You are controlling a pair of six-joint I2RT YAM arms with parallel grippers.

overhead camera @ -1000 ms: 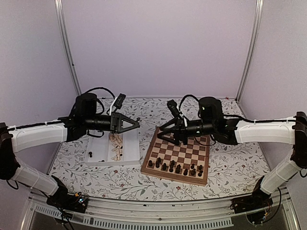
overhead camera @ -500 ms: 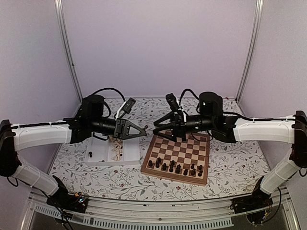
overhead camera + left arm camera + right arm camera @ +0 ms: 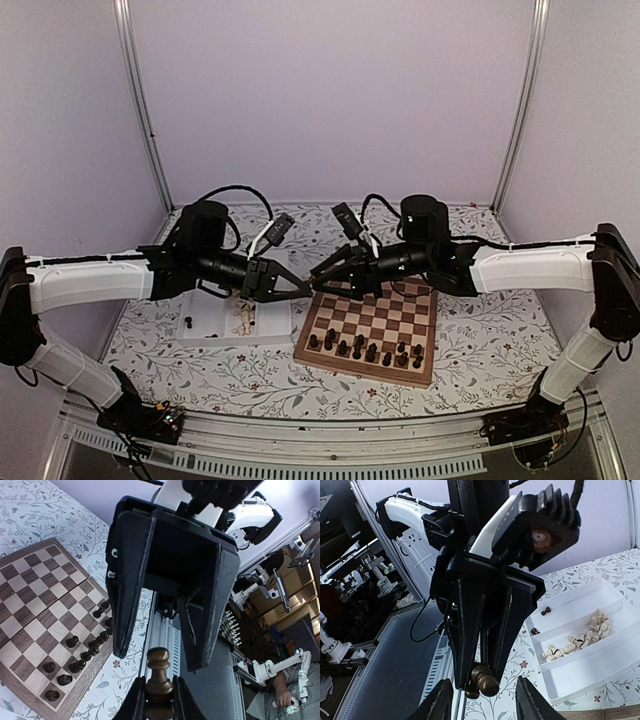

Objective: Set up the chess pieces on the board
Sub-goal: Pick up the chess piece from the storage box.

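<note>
My left gripper [image 3: 159, 684] is shut on a dark chess piece [image 3: 159, 662] and holds it by the base, its round head sticking out past the fingertips. In the top view this gripper [image 3: 297, 291] hangs in the air between the tray and the board [image 3: 381, 318]. My right gripper [image 3: 318, 273] faces it tip to tip. It stands open, and in the right wrist view [image 3: 485, 686] its jaws flank the held piece [image 3: 487, 680] without touching it. Several dark chess pieces [image 3: 366, 351] stand in the board's two near rows.
A white three-compartment tray [image 3: 214, 326] lies left of the board. It holds pale pieces [image 3: 241, 314] in one compartment and two dark pieces [image 3: 540, 621] in another. The floral tablecloth [image 3: 480, 350] surrounds both. A metal rail [image 3: 330, 440] runs along the near edge.
The two arms have swung towards each other. My left gripper carried the dark piece rightwards off the tray, and my right gripper moved left off the board to meet it, its jaws narrowing a little.
</note>
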